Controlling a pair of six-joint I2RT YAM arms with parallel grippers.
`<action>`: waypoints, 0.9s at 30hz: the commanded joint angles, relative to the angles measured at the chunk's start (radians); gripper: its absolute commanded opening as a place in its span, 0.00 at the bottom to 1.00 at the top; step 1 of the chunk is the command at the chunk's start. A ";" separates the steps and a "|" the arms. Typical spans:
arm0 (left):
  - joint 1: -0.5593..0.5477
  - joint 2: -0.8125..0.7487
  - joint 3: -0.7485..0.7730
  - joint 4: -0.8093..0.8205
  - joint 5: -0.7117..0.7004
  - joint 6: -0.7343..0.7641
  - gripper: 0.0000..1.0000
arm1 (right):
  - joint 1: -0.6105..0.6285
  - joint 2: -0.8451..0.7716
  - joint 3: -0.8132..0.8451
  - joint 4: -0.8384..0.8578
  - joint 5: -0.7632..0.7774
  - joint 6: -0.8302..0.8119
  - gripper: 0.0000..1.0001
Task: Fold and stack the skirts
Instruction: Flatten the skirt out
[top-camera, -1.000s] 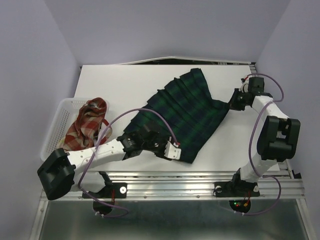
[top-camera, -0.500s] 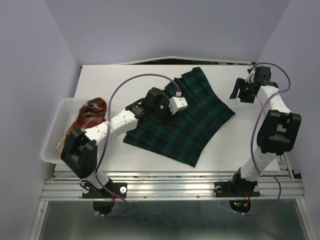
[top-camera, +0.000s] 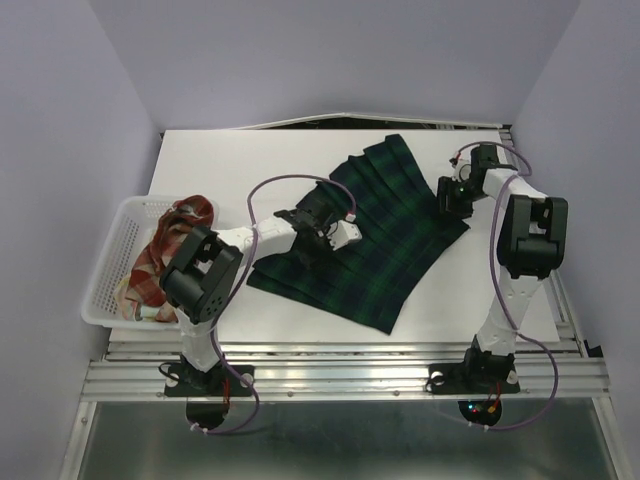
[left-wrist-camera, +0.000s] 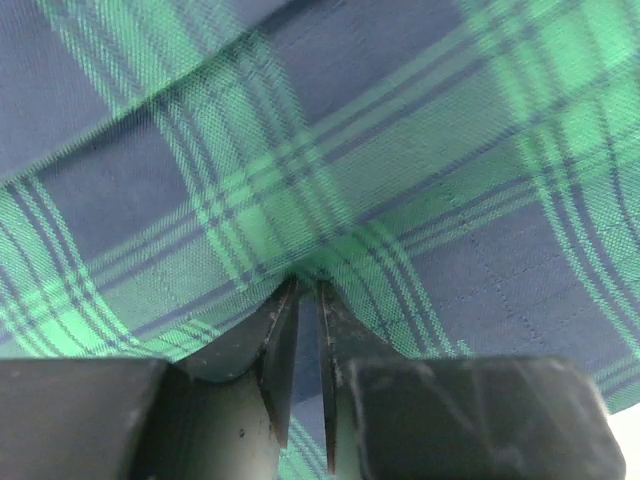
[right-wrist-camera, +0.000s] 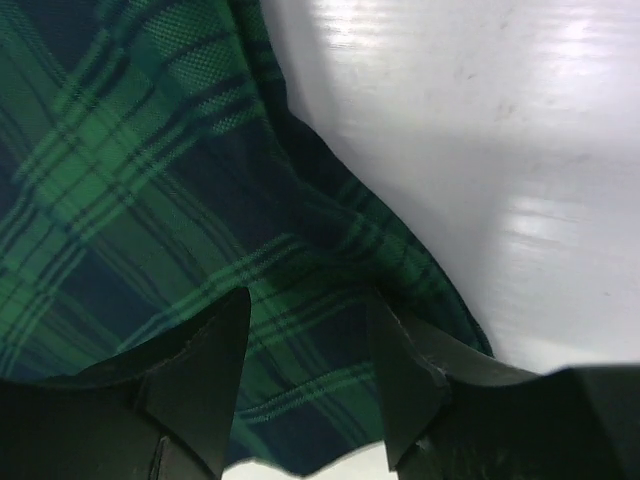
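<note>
at mid tabletop (top-camera: 230, 170): green-navy plaid skirt (top-camera: 385, 240) spread, looks unfolded. left end effector (left-wrist-camera: 308, 285) pinching its cloth; right end effector (top-camera: 447, 195) released, straddling hem. red-cream skirt (top-camera: 175, 245) in basket (top-camera: 105, 270). nothing stacked yet.

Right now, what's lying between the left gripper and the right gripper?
Only the green plaid skirt: the top view shows its cloth spanning the whole stretch from left gripper to right gripper.

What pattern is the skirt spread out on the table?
Navy and green plaid. The spread skirt shows it clearest in the left wrist close-up.
</note>
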 joint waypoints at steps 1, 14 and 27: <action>-0.087 -0.008 -0.061 -0.080 -0.014 0.050 0.24 | -0.005 0.084 0.095 -0.002 0.036 -0.030 0.56; -0.362 -0.031 0.061 -0.261 0.256 -0.029 0.26 | 0.195 0.317 0.398 -0.045 0.029 -0.096 0.57; 0.020 0.002 0.755 -0.463 0.555 0.066 0.84 | 0.228 0.115 0.281 -0.049 -0.133 -0.275 0.73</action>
